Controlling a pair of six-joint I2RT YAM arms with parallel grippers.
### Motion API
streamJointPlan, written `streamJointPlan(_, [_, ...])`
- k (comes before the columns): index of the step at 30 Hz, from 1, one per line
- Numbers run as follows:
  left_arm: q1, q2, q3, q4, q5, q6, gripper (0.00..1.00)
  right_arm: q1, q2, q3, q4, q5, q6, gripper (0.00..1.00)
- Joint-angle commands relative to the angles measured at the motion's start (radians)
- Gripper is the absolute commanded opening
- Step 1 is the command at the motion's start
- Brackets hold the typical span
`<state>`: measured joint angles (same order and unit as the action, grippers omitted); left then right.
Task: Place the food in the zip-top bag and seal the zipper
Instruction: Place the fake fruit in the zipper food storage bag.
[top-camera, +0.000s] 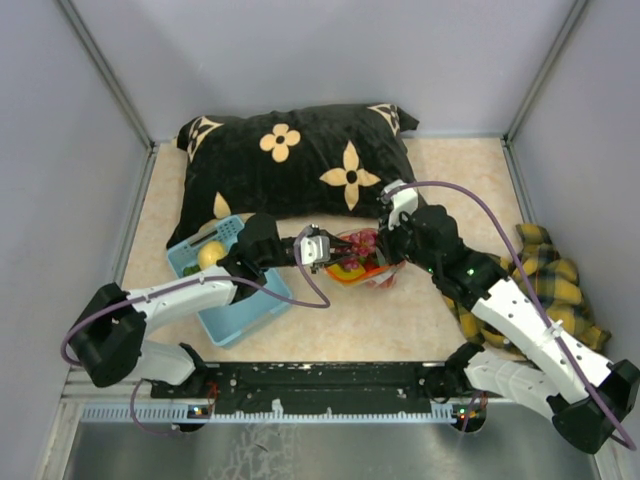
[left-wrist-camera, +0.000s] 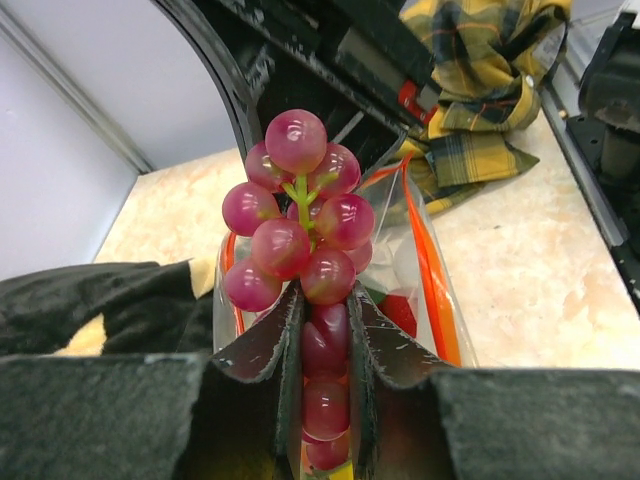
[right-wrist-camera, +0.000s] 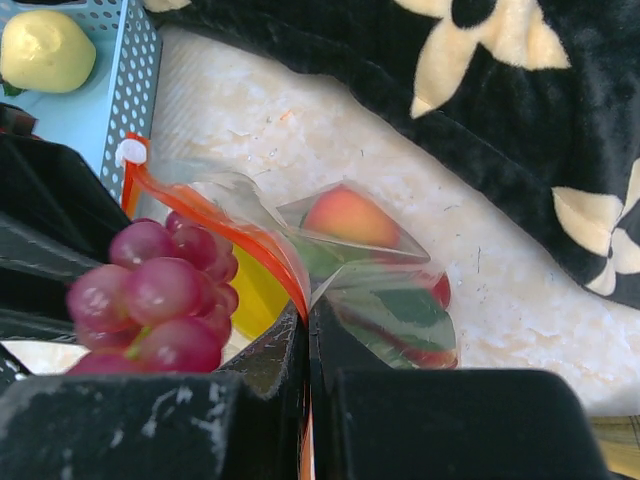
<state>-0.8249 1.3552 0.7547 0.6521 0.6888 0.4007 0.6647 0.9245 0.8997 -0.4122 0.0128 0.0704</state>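
Note:
My left gripper (left-wrist-camera: 326, 300) is shut on a purple grape bunch (left-wrist-camera: 298, 215) and holds it at the open mouth of the zip-top bag (top-camera: 362, 258). The bunch also shows in the right wrist view (right-wrist-camera: 150, 295). My right gripper (right-wrist-camera: 308, 318) is shut on the bag's red zipper strip (right-wrist-camera: 255, 245) and holds the mouth up. Inside the clear bag (right-wrist-camera: 385, 290) lie an orange-pink peach (right-wrist-camera: 350, 217), a yellow piece (right-wrist-camera: 255, 300) and red and green fruit. A yellow pear-like piece (right-wrist-camera: 45, 50) lies in the light blue basket (top-camera: 232, 300).
A black pillow with cream flowers (top-camera: 300, 160) lies behind the bag. A yellow plaid cloth (top-camera: 555, 285) lies at the right, under my right arm. Grey walls close in the table on three sides.

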Motion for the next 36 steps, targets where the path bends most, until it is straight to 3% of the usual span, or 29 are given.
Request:
streamJointPlan(1, [-0.006, 0.032, 0.015, -0.001, -0.022, 0.088, 0.0, -0.003, 0.0, 0.064, 0.039, -0.007, -0.01, 0.0])
streamJointPlan(18, [-0.023, 0.125, 0.101, -0.306, -0.184, 0.209, 0.01, -0.003, -0.009, 0.072, 0.037, -0.002, -0.017, 0.0])
streamJointPlan(23, [-0.045, 0.175, 0.207, -0.463, -0.234, 0.263, 0.14, -0.003, -0.015, 0.073, 0.042, -0.011, -0.014, 0.0])
streamJointPlan(36, [-0.092, 0.26, 0.309, -0.613, -0.369, 0.269, 0.27, -0.004, -0.031, 0.069, 0.044, -0.013, -0.012, 0.0])
